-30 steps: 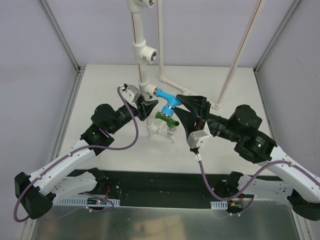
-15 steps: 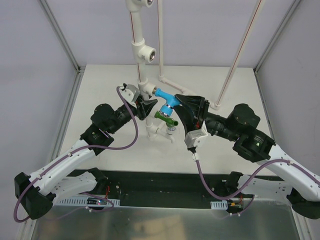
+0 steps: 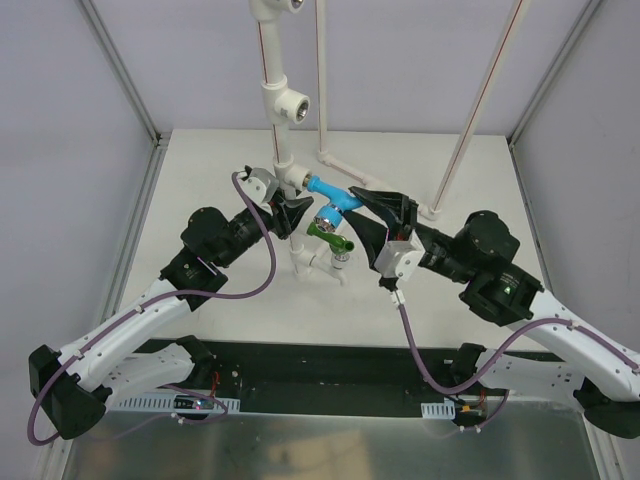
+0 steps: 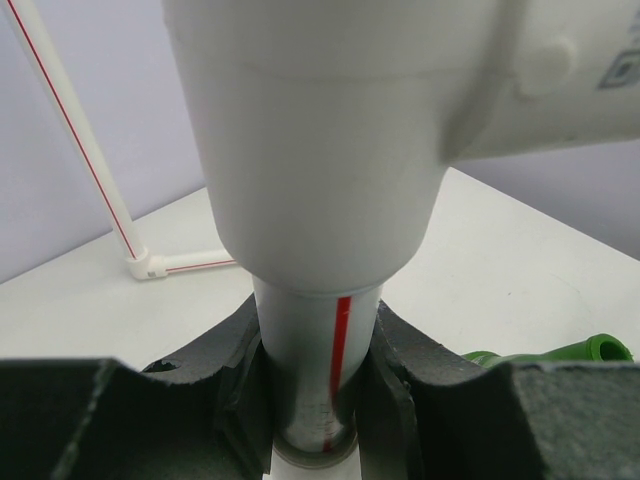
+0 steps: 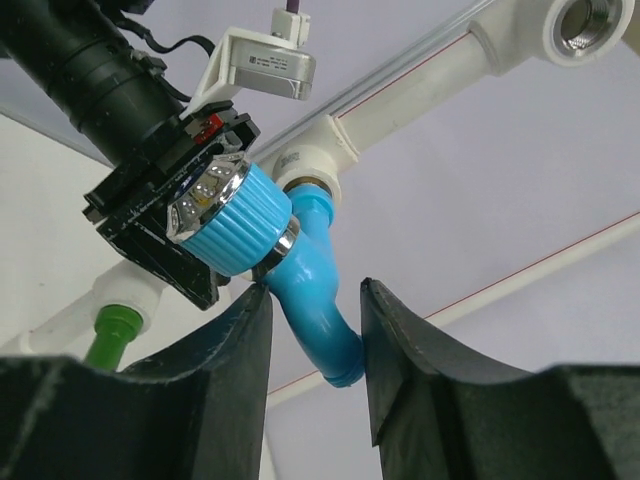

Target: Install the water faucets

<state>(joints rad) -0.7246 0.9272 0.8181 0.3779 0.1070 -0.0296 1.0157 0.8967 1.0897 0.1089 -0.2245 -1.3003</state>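
Observation:
The light blue water faucet (image 3: pixel 328 196) sits screwed into a tee on the upright white pipe (image 3: pixel 283 150); its ribbed knob with the shiny top (image 5: pixel 232 215) points down and toward me. My right gripper (image 3: pixel 352 208) is shut on its bent spout (image 5: pixel 322 318), one finger (image 5: pixel 250 330) touching under the knob and the other at the spout's tip. The dark green water faucet (image 3: pixel 328 236) sticks out of the pipe just below and shows in the left wrist view (image 4: pixel 590 350). My left gripper (image 3: pixel 291 214) is shut on the white pipe (image 4: pixel 320 340) right under the tee.
Higher on the pipe, another tee (image 3: pixel 291 108) has an open threaded socket (image 5: pixel 580 25). White fittings (image 3: pixel 322 266) stand at the pipe's foot. Thin white pipes with red stripes (image 3: pixel 470 120) lean behind at the right, one joined at a floor elbow (image 4: pixel 148 265).
My right gripper has closed in on the blue faucet's spout and turned it, so the shiny knob top now faces down toward the camera. The left gripper has not moved.

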